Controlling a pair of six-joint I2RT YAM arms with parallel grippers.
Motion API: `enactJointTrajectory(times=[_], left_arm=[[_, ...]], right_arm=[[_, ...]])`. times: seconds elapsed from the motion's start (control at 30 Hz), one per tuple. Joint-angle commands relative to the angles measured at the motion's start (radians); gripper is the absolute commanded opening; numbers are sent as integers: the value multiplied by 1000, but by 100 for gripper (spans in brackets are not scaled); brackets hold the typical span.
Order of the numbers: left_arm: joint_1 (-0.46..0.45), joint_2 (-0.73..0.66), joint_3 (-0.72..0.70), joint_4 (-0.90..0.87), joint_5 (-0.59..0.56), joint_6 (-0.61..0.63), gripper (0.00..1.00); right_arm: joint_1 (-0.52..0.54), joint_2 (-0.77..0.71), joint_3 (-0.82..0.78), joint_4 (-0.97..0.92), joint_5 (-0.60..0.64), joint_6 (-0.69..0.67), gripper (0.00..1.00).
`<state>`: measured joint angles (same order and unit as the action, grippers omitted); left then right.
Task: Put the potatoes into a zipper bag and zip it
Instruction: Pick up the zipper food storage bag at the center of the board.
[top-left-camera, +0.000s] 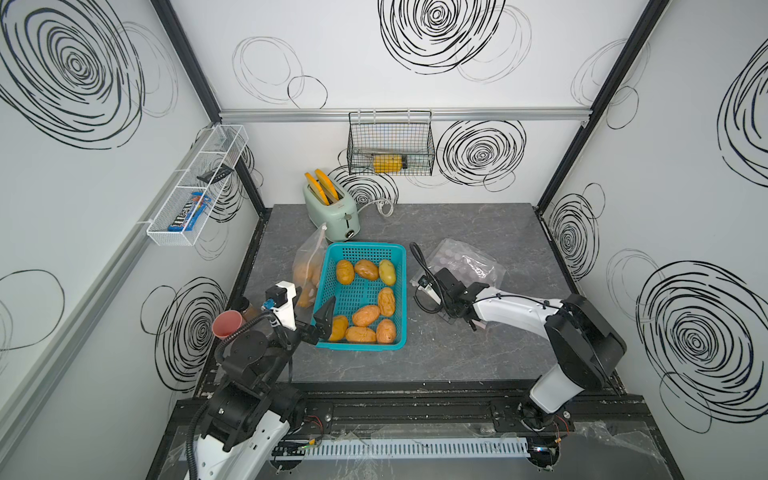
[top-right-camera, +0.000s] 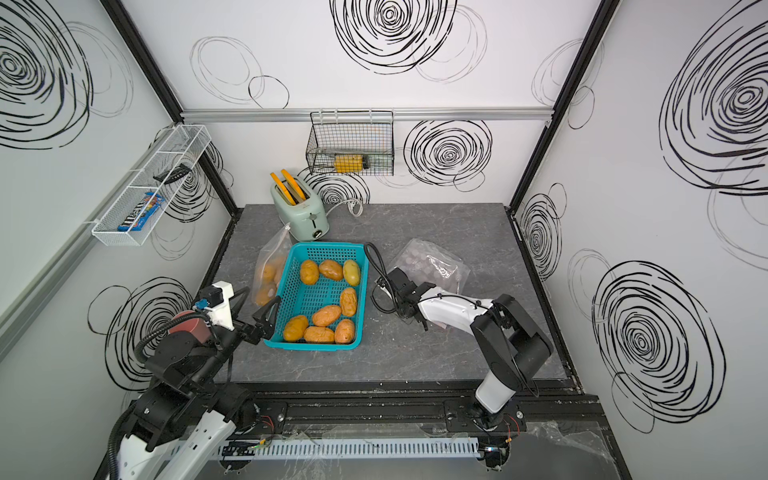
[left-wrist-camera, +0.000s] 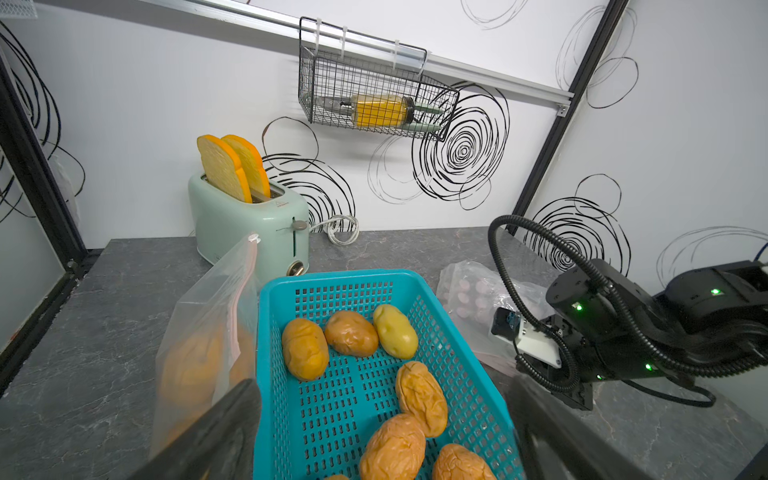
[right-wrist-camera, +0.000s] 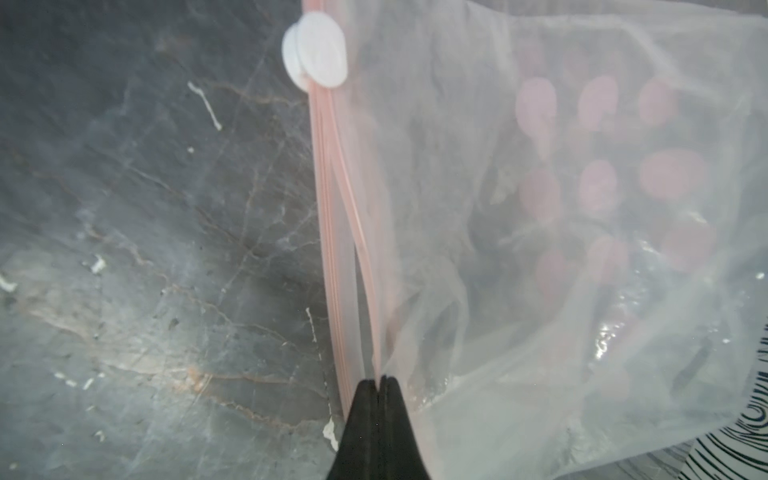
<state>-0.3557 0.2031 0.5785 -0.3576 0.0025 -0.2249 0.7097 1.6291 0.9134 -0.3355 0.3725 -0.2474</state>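
Several orange-brown potatoes (top-left-camera: 365, 316) (top-right-camera: 328, 316) (left-wrist-camera: 305, 349) and one pale yellow-green one (top-left-camera: 387, 272) lie in a teal basket (top-left-camera: 361, 249) (left-wrist-camera: 332, 276). A clear zipper bag (top-left-camera: 307, 266) (top-right-camera: 270, 270) (left-wrist-camera: 203, 332) holding orange potatoes leans against the basket's left wall. My left gripper (top-right-camera: 259, 299) (left-wrist-camera: 384, 386) hovers open over the basket's near-left corner, with nothing held. A second, pink-dotted zipper bag (top-left-camera: 465, 262) (right-wrist-camera: 540, 208) lies to the right of the basket. My right gripper (right-wrist-camera: 378, 380) is shut on that bag's pink zip strip (right-wrist-camera: 332, 208), far from the white slider (right-wrist-camera: 316, 50). The wrist (top-left-camera: 453, 291) hides its fingers in both top views.
A mint toaster (top-left-camera: 330, 216) with two orange toast slices stands at the back behind the basket. A wire basket (top-left-camera: 390, 145) hangs on the back wall and a white wire shelf (top-left-camera: 199, 187) on the left wall. A pink cup (top-left-camera: 227, 324) sits by my left arm.
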Motion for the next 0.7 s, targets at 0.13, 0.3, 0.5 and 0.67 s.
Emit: enactJointTrajectory(times=[0.13,0.3,0.5,0.67], left_arm=[[-15,11,-11,35,-5,-6,96],[-18,12,-11,33,-5,-6,96],[-23,9,-11,32,-11,-5,96],[-26,10,-11,31,-12,-5,96]], right_arm=[[-24,49,33,48,16,-8,0],[-33,105,40,98,73,-2,7],[-33,150,49,136,135,-10,22],[-33,168,59,143,161,-12,25]])
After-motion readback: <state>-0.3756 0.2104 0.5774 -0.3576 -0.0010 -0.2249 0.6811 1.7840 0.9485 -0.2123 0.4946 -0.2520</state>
